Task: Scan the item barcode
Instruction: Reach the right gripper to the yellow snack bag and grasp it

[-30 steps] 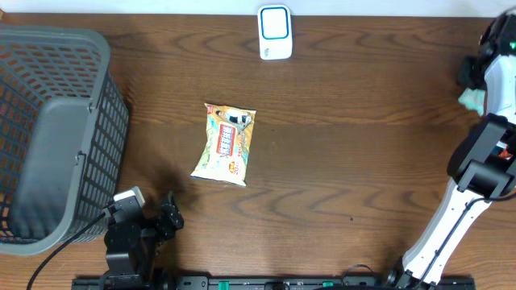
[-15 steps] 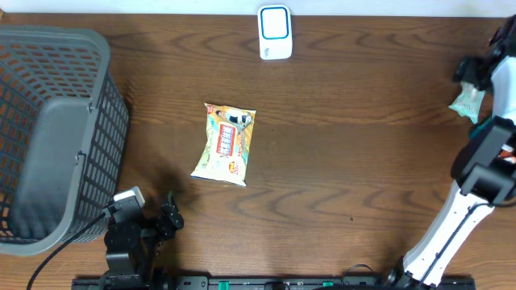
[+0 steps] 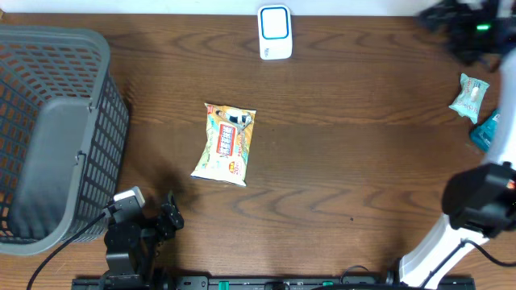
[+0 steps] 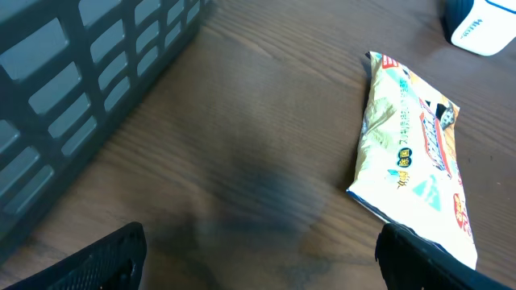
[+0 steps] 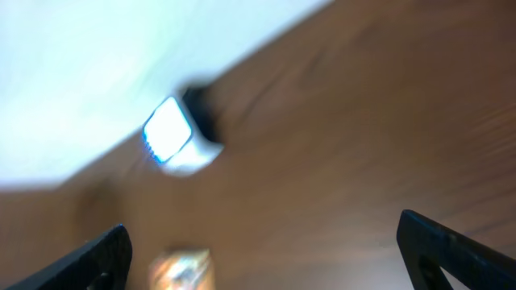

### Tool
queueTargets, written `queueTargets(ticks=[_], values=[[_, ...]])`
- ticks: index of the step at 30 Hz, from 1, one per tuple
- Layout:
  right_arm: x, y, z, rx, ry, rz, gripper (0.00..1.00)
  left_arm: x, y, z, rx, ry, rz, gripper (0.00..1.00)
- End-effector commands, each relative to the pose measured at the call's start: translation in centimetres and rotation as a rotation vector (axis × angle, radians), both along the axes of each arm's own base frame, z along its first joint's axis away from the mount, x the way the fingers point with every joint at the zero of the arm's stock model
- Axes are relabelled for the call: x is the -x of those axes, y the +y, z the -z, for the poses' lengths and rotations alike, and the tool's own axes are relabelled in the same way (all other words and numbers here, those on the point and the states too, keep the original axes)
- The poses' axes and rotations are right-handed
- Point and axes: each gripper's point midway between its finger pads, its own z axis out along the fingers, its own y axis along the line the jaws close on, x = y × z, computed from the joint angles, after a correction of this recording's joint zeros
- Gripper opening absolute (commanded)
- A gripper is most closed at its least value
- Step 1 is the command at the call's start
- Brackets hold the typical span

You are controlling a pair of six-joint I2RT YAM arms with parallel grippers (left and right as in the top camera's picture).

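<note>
Left jaws and right jaws both spread, holding nothing. Snack packet [image 3: 226,143] lies flat mid-counter, well apart from scanner [image 3: 275,32]. Step, likely: pick-up. Next: grasp packet, turn barcode toward scanner.

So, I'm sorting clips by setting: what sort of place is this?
Probably a mock shop checkout set up on a wooden table: a scanner at the far edge, a snack pack and a grey mesh basket.

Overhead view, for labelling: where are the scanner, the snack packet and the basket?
scanner [image 3: 275,31], overhead view, centre of its face.
snack packet [image 3: 226,143], overhead view, middle of its printed front.
basket [image 3: 56,34], overhead view, far rim.
</note>
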Motion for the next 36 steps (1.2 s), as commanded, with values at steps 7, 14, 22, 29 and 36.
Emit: queueTargets(ticks=[7,14,22,29,36], values=[[3.3,21.8,1.8,0.002,0.038,-0.452,0.99,0.0,0.1,0.0,0.000,-0.003,-0.010,0.91],[6.8,33.1,6.9,0.453,-0.018,-0.550,0.99,0.0,0.1,0.0,0.000,-0.003,-0.009,0.91],[9.1,40.1,13.4,0.768,-0.098,-0.522,0.99,0.0,0.1,0.0,0.000,-0.002,-0.009,0.91],[10.8,41.6,20.3,0.853,-0.013,-0.497,0.99,0.0,0.1,0.0,0.000,-0.003,-0.009,0.91],[13.3,42.8,21.4,0.805,0.050,-0.436,0.95,0.0,0.1,0.0,0.000,-0.002,-0.010,0.91]])
